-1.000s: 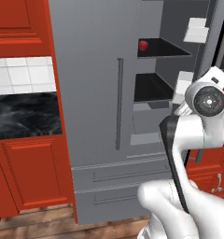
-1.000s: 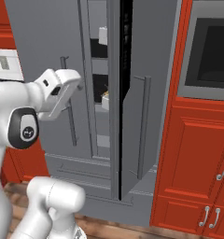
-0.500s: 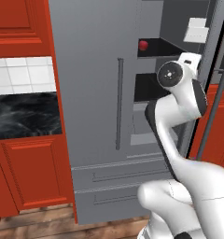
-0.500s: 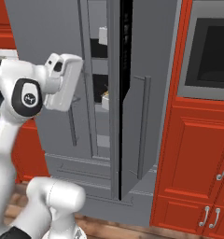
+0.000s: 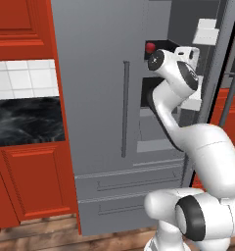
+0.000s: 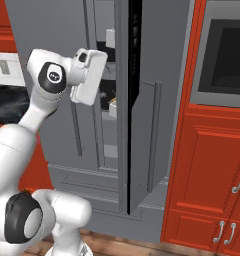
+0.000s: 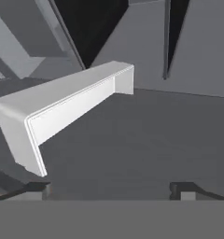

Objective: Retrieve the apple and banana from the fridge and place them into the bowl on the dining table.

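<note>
The grey fridge (image 5: 100, 98) stands with its right door (image 6: 157, 60) swung open. The small red apple (image 5: 150, 47) rests on an upper black shelf at the left edge of the opening. My hand (image 5: 187, 53) is raised just right of the apple, at shelf height, in front of the opening. In the hand view my gripper (image 7: 109, 190) is open with nothing between its tips, and it faces a white door bin (image 7: 72, 107) on the grey inner door. The banana, the bowl and the dining table are out of view.
Left of the fridge are red cabinets (image 5: 36, 176), a black marble wall counter (image 5: 21, 120) and white tiles. Right of the open door are a built-in oven (image 6: 224, 60) and red cabinets (image 6: 212, 165). Lower fridge drawers (image 5: 124, 184) are closed. A white bin sits on the open door at middle-shelf height.
The arm has swung up and in toward the fridge opening. The hand rose from beside the middle shelves to the height of the apple's shelf.
</note>
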